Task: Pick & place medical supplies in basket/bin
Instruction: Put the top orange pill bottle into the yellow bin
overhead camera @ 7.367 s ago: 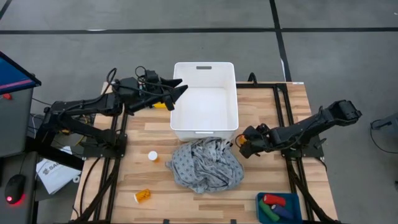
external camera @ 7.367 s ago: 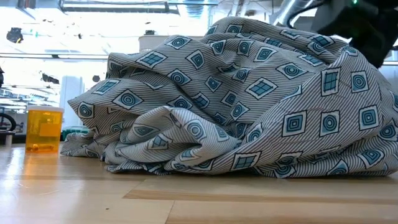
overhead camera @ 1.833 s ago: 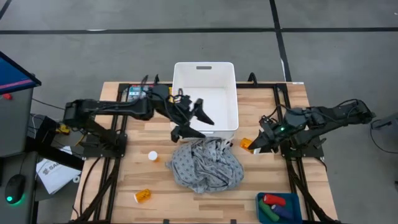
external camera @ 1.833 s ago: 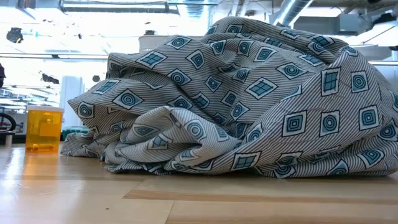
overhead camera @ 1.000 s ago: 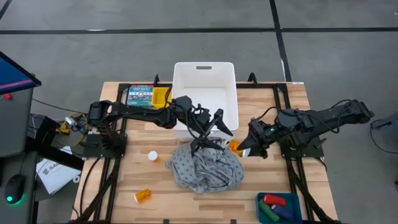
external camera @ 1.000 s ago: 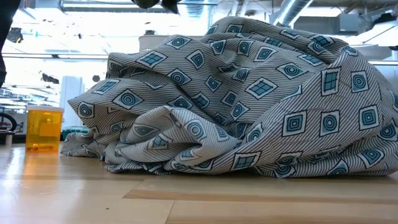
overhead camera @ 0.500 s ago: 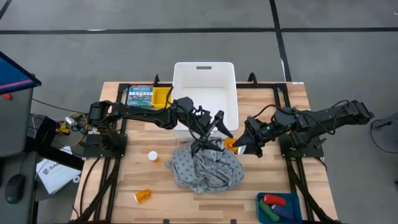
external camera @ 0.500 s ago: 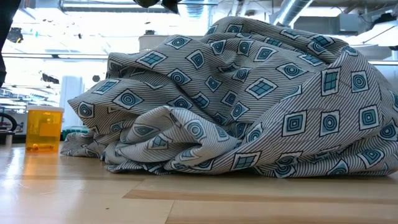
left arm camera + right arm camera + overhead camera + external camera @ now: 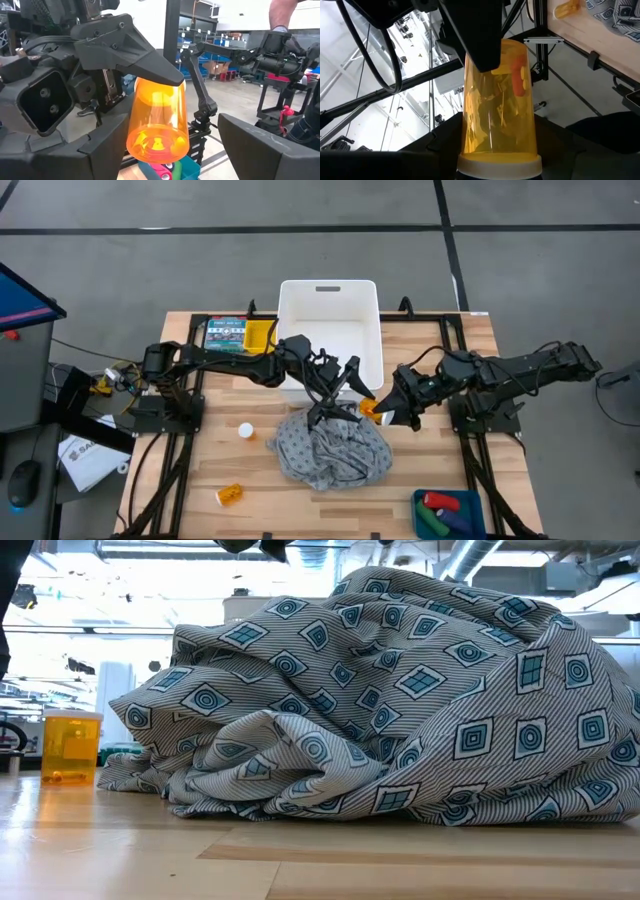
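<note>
My right gripper (image 9: 380, 408) is shut on an orange pill bottle (image 9: 369, 408), held in the air over the far edge of the grey patterned cloth (image 9: 330, 445), just near of the white bin (image 9: 330, 345). My left gripper (image 9: 348, 392) stands open right beside it; in the left wrist view the bottle (image 9: 157, 120) points its closed bottom between the left fingers. I cannot tell whether they touch it. The cloth (image 9: 380, 700) lies heaped on the table. A second orange bottle (image 9: 229, 495) and a third, upright with its white cap (image 9: 245, 430) on, rest on the wood at the near left. My right gripper pinches the bottle's clear orange wall (image 9: 487, 75) between its two fingers; one finger (image 9: 475, 35) lies along the wall and the other is hidden behind the bottle. The white cap (image 9: 499, 162) faces the wrist. The bottle lies about level, lifted clear, coming from the table's right.
A blue tray (image 9: 472, 510) at the near right corner holds red, green and dark blue pieces. A flat teal box (image 9: 225, 333) and a yellow item (image 9: 260, 335) lie at the far left, beside the bin. In the low view an orange bottle (image 9: 70, 748) stands left of the cloth.
</note>
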Controlling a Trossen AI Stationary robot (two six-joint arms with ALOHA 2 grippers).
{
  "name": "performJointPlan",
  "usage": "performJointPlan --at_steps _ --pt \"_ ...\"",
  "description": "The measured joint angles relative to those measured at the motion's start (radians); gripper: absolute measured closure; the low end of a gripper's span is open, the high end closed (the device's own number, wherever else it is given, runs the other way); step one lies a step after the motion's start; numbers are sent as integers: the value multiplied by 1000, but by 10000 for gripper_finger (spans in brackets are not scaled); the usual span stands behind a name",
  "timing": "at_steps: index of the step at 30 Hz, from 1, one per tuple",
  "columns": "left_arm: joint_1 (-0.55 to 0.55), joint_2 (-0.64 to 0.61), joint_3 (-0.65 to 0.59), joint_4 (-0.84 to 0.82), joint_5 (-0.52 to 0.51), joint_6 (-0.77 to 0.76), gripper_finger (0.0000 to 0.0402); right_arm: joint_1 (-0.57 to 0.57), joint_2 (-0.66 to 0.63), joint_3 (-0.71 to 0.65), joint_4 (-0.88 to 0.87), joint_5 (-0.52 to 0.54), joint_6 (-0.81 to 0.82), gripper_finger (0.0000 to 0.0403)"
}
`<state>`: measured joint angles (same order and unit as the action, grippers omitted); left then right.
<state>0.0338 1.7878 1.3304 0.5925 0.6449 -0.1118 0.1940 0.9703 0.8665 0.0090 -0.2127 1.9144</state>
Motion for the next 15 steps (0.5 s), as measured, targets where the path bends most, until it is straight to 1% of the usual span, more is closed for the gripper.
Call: performJointPlan --at_steps 3,11,15 --pt "1 0 0 0 -11 -1 122 0 0 0 2 1 -3 202" --pt "5 0 0 -2 -27 -1 204 -1 0 0 3 4 -3 202" --pt "5 0 0 -2 -26 -1 231 -1 0 0 3 4 -4 202"
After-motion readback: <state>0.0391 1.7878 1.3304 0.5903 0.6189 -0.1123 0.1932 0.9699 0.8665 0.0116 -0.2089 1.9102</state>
